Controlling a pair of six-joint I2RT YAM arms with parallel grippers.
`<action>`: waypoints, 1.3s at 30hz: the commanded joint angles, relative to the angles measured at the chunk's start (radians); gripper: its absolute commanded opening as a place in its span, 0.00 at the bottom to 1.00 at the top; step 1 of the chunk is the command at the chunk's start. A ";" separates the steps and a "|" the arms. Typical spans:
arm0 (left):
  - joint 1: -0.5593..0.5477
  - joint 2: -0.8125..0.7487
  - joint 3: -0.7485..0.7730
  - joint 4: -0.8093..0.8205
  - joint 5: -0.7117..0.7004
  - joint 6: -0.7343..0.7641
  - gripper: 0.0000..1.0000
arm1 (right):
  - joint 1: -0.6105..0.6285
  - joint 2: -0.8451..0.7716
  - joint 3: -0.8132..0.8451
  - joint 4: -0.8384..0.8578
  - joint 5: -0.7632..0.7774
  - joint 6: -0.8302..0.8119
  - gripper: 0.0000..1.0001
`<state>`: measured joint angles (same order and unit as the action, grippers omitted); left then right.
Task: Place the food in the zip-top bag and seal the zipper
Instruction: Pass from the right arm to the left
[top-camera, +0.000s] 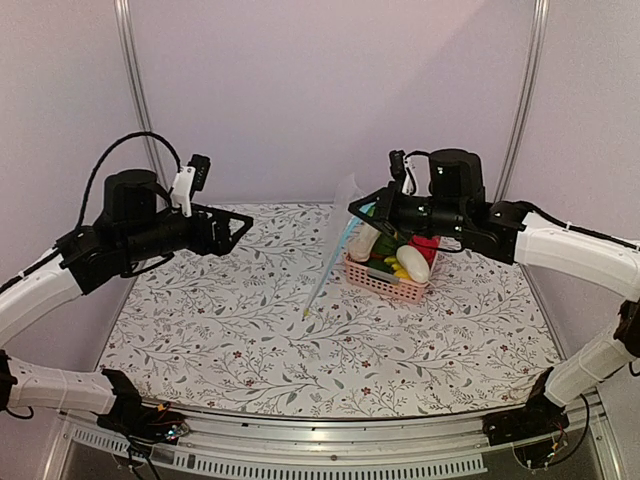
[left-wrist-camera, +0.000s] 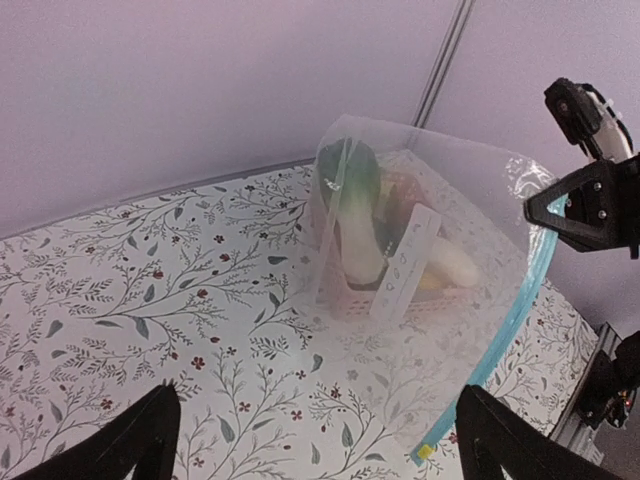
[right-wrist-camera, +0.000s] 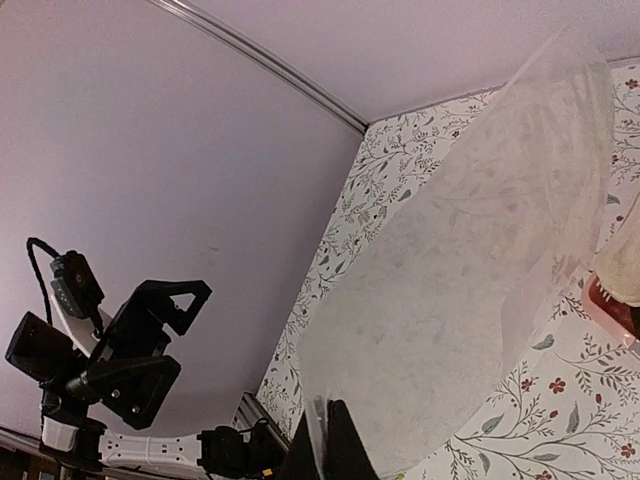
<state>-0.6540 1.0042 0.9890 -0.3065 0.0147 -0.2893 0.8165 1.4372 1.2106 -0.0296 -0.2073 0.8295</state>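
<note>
The clear zip-top bag (top-camera: 335, 235) hangs from my right gripper (top-camera: 360, 210), its lower corner above the table. The light-blue zipper (top-camera: 328, 268) runs down its edge. In the right wrist view the gripper (right-wrist-camera: 330, 440) is shut on the bag's edge (right-wrist-camera: 470, 270). The food sits in a pink basket (top-camera: 385, 283) behind the bag: a bok choy (top-camera: 365, 243), a red fruit (top-camera: 427, 245) and a pale fruit (top-camera: 413, 263). My left gripper (top-camera: 235, 228) is open and empty, raised to the left of the bag. In the left wrist view (left-wrist-camera: 318, 400) it faces the bag (left-wrist-camera: 450, 320), zipper (left-wrist-camera: 505, 325) and bok choy (left-wrist-camera: 352, 215).
The floral table cloth (top-camera: 230, 330) covers the table. Lilac walls stand close behind and at both sides. A metal rail (top-camera: 330, 460) runs along the near edge. The right gripper's black body (left-wrist-camera: 590, 200) shows at the right of the left wrist view.
</note>
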 joint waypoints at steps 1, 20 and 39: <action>-0.123 0.043 -0.053 0.099 -0.022 -0.014 0.97 | 0.044 0.044 0.069 -0.050 0.171 0.118 0.00; -0.351 0.347 0.006 0.170 -0.240 0.086 0.90 | 0.073 0.062 0.116 -0.047 0.406 0.403 0.00; -0.360 0.401 0.024 0.180 -0.285 0.143 0.26 | 0.073 0.062 0.094 -0.035 0.393 0.431 0.00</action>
<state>-0.9997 1.3823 0.9855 -0.1318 -0.2527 -0.1669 0.8833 1.4948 1.3033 -0.0669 0.1745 1.2503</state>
